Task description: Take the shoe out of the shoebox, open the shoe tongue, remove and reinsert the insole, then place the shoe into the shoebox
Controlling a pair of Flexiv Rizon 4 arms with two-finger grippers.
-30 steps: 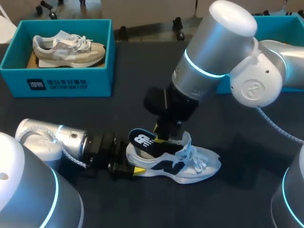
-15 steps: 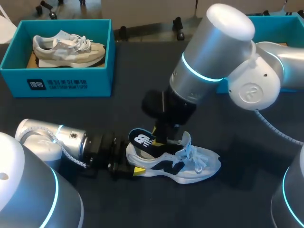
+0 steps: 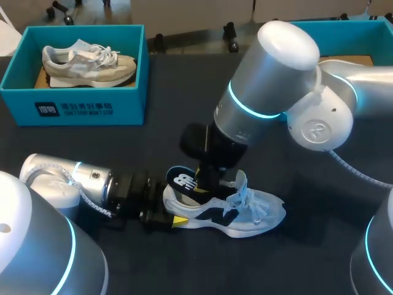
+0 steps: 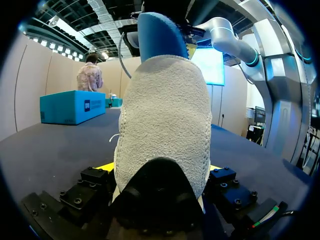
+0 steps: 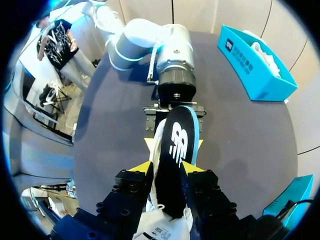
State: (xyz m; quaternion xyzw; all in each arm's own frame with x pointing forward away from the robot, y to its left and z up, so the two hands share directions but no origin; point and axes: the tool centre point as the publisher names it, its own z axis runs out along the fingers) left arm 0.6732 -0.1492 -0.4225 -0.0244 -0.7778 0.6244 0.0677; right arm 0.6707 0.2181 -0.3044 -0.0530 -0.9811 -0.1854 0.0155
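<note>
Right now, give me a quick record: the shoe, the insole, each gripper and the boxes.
shoe: on its sole on the table, outside both boxes
insole: sticking up out of the shoe's heel end, partly inside
left gripper: shut on the shoe's heel
right gripper: shut on the insole, above the shoe
left box: holds a second shoe
right box: mostly hidden behind the right arm

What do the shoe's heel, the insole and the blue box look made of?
The shoe heel: nubby, towel-like knit or fleece, matte, pale grey. The insole: likely foam with smooth black fabric top, blue edge showing. The shoebox: probably matte teal cardboard, thin straight walls.
</note>
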